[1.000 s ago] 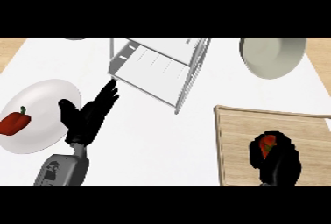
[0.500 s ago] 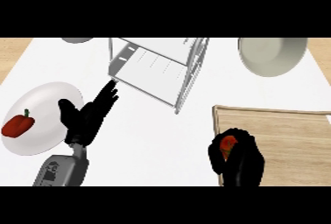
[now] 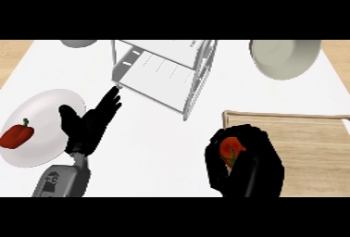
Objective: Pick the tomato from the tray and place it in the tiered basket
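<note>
A red tomato (image 3: 229, 149) shows between the curled black fingers of my right hand (image 3: 247, 163), which is shut on it at the wooden tray's (image 3: 308, 139) left edge. The tiered basket (image 3: 167, 74), a grey wire frame with pale shelves, stands at the upper middle, up and to the left of that hand. My left hand (image 3: 89, 124) rests open at the left, fingers pointing toward the basket's lower left corner.
A white plate (image 3: 51, 120) at the left holds a red bell pepper (image 3: 16, 134). A pale grey-green bowl (image 3: 285, 56) sits at the upper right. A grey dish (image 3: 78, 43) peeks in at the top left edge.
My right hand, holding the tomato, has moved left from the tray's middle to its left edge. The left hand has stayed put.
</note>
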{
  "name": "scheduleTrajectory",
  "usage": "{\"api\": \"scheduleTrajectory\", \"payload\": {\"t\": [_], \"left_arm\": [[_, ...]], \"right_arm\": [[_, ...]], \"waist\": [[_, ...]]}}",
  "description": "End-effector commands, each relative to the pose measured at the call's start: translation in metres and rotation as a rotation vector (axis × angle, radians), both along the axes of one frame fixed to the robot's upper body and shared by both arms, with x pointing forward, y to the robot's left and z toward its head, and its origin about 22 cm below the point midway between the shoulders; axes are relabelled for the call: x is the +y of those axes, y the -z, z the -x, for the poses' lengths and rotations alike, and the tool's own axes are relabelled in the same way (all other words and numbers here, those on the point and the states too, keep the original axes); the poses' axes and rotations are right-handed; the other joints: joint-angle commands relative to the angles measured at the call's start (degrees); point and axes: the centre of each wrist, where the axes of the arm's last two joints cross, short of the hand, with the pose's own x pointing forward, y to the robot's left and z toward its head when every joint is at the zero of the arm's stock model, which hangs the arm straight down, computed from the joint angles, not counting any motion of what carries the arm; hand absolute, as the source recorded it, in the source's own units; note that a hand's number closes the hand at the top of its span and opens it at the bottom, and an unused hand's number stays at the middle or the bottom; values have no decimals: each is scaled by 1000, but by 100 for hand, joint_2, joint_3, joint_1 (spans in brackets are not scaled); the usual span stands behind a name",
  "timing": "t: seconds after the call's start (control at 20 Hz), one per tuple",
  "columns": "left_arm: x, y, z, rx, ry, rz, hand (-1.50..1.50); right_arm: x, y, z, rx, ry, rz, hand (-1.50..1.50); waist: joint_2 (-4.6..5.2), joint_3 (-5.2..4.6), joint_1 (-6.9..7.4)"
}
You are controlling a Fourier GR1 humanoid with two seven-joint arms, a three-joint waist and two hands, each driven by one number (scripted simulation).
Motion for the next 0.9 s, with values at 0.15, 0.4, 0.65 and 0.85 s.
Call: {"api": "scheduleTrajectory", "payload": {"t": [0.15, 0.4, 0.65, 0.85], "left_arm": [[-4, 1, 1, -17, 10, -2, 0], [-7, -5, -4, -28, 24, 11, 0], [-9, -11, -8, -25, 55, 12, 0], [-19, -10, -8, -23, 74, 7, 0]], "right_arm": [[16, -48, 3, 31, 137, 32, 150], [15, -67, -26, 44, 174, 65, 150], [15, -100, -59, 45, 206, 21, 150], [16, -128, -91, 50, 254, -1, 150]], "waist": [[37, 4, 60], [99, 2, 195], [136, 21, 336], [151, 26, 439]]}}
